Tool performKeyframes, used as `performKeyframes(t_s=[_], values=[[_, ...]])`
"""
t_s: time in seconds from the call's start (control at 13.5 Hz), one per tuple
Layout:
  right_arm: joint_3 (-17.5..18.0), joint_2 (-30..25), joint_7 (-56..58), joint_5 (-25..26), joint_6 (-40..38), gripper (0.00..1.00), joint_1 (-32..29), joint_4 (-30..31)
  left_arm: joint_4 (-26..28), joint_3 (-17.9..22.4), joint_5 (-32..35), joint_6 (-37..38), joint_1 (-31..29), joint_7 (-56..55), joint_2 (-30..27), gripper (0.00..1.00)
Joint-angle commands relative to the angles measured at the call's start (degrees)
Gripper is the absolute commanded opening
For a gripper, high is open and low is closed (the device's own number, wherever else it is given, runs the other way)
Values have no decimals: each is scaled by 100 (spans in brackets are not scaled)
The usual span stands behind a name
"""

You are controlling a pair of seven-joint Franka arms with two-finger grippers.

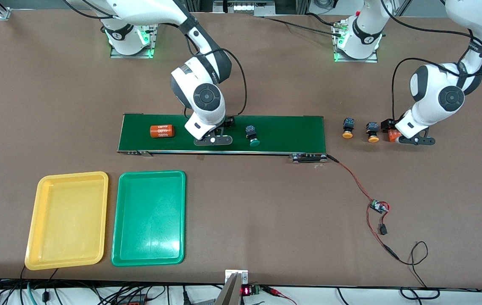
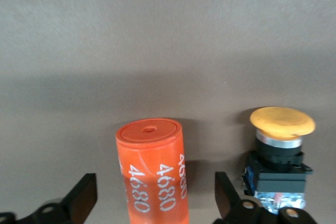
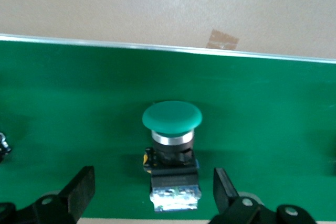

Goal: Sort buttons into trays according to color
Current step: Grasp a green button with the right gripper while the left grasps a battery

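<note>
— Where are the hands?

— The right hand (image 3: 152, 192) sits low on the conveyor belt (image 1: 292, 131), fingers spread either side of a green-capped button (image 3: 171, 156), not gripping. A second green button (image 1: 252, 136) and an orange cylinder (image 1: 162, 131) flank it.

— And the left hand (image 2: 155, 198)?

— Spread around another orange cylinder (image 2: 153, 171) near the left arm's end of the tabletop (image 1: 266, 212), two yellow-capped buttons (image 1: 372, 131) beside it. The yellow tray (image 1: 37, 220) and green tray (image 1: 118, 220) lie near the front edge.

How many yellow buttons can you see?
2. Both sit on the table, off the conveyor belt toward the left arm's end: one yellow button by the belt, the other beside the orange cylinder at the left gripper.
</note>
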State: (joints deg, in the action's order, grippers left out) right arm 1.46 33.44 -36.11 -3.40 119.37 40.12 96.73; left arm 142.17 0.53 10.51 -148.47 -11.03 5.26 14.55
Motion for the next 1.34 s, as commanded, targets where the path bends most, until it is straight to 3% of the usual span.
performKeyframes(t_s=[0.0,0.15,0.22,0.3,0.37,0.52,0.74,1.04,1.26], values=[[-50,-4,-89,-56,-124,98,32,82,-13,43,-137,-68,-13,151,92,51],[-67,-39,-89,-56,-370,79,-4,74,-66,43,-137,-24,-57,203,75,28],[-93,-83,-89,-56,-493,63,-12,56,-101,35,-119,37,-66,229,14,16],[-111,-135,-98,-56,-598,38,-39,21,-223,26,-119,221,-66,221,-65,12],[-111,-188,-98,-56,-660,30,-100,21,-364,-18,-110,492,-83,230,-92,11],[-120,-250,-89,-56,-783,21,-153,12,-855,-254,-93,1325,-92,247,-223,11],[-181,-347,-20,-38,-810,16,-293,-249,-1768,-903,-137,2566,-83,921,-251,12],[-243,-286,43,32,-934,14,-864,-945,-2096,-1932,-145,2745,-31,2038,-198,13],[-243,152,218,32,-811,15,-1303,-1532,-2149,-2548,-154,2692,144,2566,-128,13]])
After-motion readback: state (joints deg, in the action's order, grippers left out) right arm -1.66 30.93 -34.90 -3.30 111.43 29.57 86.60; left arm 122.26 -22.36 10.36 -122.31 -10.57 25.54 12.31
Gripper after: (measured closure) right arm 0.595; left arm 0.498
